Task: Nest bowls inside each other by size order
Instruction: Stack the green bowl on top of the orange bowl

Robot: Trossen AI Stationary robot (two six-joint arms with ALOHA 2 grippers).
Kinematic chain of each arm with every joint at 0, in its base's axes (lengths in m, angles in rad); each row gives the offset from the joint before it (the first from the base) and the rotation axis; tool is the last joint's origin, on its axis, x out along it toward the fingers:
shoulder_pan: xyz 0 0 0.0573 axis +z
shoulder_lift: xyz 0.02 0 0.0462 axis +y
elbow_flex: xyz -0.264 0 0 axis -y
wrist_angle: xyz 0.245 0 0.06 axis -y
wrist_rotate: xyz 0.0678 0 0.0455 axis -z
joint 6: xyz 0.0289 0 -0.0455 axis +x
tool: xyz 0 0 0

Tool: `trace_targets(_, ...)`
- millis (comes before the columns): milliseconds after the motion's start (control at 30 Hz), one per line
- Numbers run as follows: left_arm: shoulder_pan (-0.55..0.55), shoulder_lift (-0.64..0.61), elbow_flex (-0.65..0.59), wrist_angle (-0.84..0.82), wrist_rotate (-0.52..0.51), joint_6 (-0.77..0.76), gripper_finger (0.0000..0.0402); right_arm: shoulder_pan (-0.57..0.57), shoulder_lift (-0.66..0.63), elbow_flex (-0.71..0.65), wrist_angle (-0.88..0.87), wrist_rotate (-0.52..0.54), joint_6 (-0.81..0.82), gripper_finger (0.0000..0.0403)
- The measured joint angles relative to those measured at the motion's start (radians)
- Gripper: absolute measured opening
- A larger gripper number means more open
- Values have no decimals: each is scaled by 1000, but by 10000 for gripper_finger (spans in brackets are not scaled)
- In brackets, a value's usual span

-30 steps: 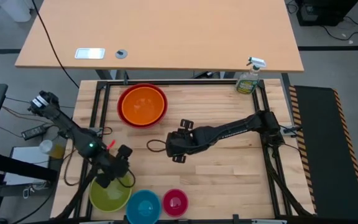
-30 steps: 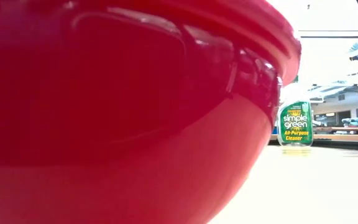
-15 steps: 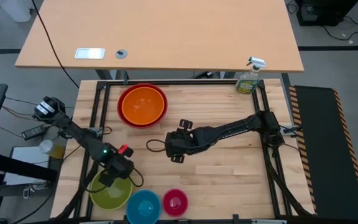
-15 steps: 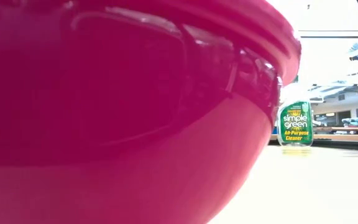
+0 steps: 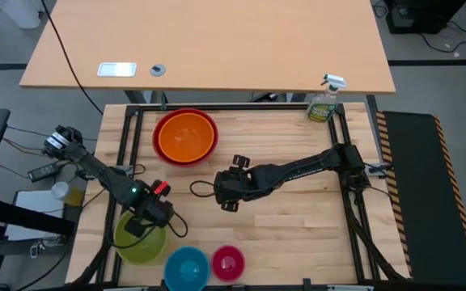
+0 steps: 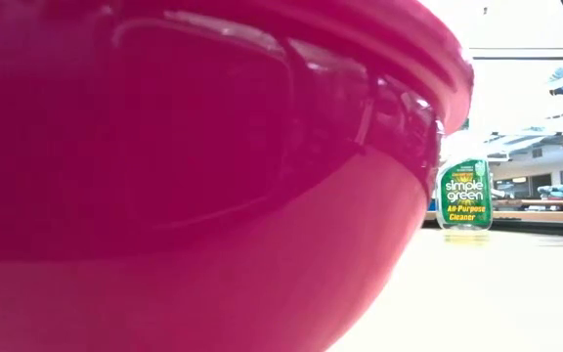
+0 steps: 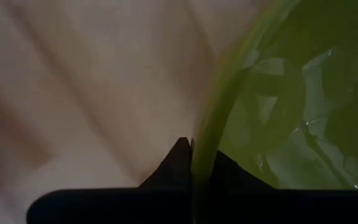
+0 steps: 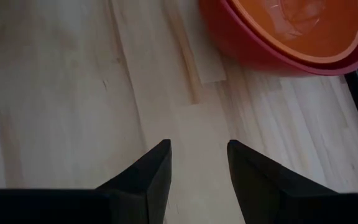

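The orange bowl (image 5: 186, 133) sits nested in the red bowl (image 5: 163, 152) at the far left of the table. Along the near edge are the yellow-green bowl (image 5: 138, 245), the blue bowl (image 5: 187, 266) and the pink bowl (image 5: 228, 262), the last two resting on their bases. The pink bowl (image 6: 194, 176) fills the low view. My left gripper (image 5: 146, 225) is shut on the yellow-green bowl (image 7: 291, 106). My right gripper (image 5: 226, 194) hovers open over the table's middle, holding nothing (image 8: 199, 162). My left gripper pinches the yellow-green bowl's rim (image 7: 209, 130) on its far side, one finger inside the bowl and one outside. The fingers come from above, pointing almost straight down. The bowl's base is off the table.
A green spray bottle (image 5: 324, 103) stands at the far right corner, also seen in the low view (image 6: 464, 194). Bare wood lies in the middle and on the right of the table (image 5: 298, 218). A black frame (image 5: 128, 137) borders the table.
My left gripper has moved a little toward the far left and has shut on the yellow-green bowl's far rim. The right arm has kept still.
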Motion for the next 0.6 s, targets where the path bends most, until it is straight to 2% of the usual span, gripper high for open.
trace_targets(167, 59, -1, 84, -130, -31, 59, 10, 0, 0, 0, -1, -5, 0, 165)
trace_targets(400, 188, -70, 98, -123, -49, 137, 10, 1, 0, 0, -53, -53, 0, 165)
trace_targets(600, 313, -184, 99, -96, -121, 192, 10, 1, 0, 0, -57, -60, -1, 160)
